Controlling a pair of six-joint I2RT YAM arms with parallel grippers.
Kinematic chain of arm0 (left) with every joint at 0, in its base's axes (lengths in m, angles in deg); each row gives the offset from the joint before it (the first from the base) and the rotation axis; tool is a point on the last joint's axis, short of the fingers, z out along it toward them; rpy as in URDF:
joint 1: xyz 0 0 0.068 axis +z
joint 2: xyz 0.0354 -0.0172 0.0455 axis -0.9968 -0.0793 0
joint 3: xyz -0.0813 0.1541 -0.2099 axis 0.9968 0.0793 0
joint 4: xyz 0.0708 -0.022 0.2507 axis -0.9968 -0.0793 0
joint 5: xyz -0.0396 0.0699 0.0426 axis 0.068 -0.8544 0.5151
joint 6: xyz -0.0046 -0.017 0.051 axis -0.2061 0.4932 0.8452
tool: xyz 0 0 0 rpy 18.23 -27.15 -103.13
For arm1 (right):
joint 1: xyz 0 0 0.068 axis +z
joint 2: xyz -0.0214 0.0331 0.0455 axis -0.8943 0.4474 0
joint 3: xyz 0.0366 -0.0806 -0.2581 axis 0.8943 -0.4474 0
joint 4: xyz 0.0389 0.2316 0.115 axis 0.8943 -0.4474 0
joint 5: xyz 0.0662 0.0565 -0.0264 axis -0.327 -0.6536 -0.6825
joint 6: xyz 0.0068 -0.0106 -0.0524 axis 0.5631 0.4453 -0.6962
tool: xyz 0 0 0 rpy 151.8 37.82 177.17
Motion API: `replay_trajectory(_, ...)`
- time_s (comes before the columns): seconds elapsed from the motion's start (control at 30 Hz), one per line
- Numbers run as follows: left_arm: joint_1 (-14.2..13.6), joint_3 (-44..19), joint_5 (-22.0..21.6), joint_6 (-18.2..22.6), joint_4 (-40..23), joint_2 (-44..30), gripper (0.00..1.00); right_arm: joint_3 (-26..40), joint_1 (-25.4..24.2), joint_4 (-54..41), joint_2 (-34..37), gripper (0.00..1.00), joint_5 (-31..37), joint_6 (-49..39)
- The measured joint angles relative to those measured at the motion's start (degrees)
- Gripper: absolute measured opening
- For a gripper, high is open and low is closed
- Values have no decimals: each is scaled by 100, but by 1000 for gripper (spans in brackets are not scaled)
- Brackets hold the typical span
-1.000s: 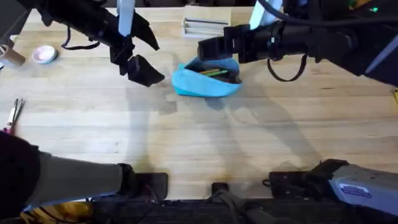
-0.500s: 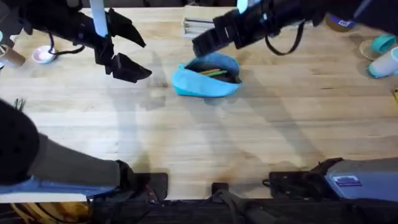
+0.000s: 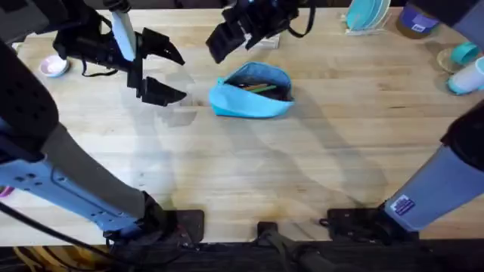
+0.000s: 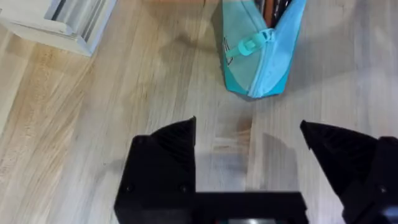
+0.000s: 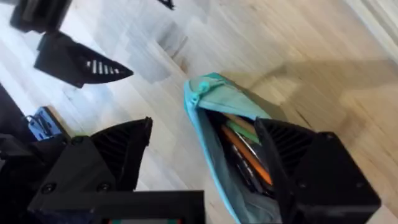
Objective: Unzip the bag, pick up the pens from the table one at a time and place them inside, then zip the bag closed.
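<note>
Both claws stand apart and empty: the left gripper (image 3: 162, 72) hangs open over bare wood just left of the light blue soft fabric pencil pouch (image 3: 251, 91), and the right gripper (image 3: 227, 38) hovers open above and behind the pouch's left end. The pouch lies on the light butcher-block wooden table (image 3: 302, 166), near the middle of its far half, its mouth gaping. Inside, several pens show, among them the bright green stick (image 3: 259, 88) and the tan-yellow one (image 5: 245, 155), both lying along the opening. The light blue zipper pull (image 4: 252, 45) sits at the pouch's near end in the left wrist view.

Compared with 1 second ago, the right arm has drawn back from directly over the pouch toward the table's far edge, and the left gripper has slid further left, away from the pouch. The pouch itself has not moved. Judging by this, the loading looks finished and only the zipping remains.
</note>
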Motion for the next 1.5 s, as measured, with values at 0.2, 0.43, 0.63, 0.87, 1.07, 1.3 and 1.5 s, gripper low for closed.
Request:
replay_trajectory(0.2,73,0,280,146,2,-243,993,4,284,314,72,997,-4,-74)
replay_trajectory(0.43,83,0,408,188,20,-243,993,29,226,490,119,997,-2,-85)
replay_trajectory(0.63,83,0,421,188,-6,-245,994,57,218,425,473,997,-4,-84)
replay_trajectory(0.87,83,-4,467,188,-44,-323,994,57,220,374,694,997,-5,-84)
replay_trajectory(1.07,92,-7,695,187,42,-704,994,57,233,307,863,997,-24,-29)
replay_trajectory(1.3,138,-7,920,185,-50,-704,993,57,308,289,935,996,-26,73)
replay_trajectory(1.5,138,-7,934,187,-52,-704,993,57,379,275,1011,977,-49,82)
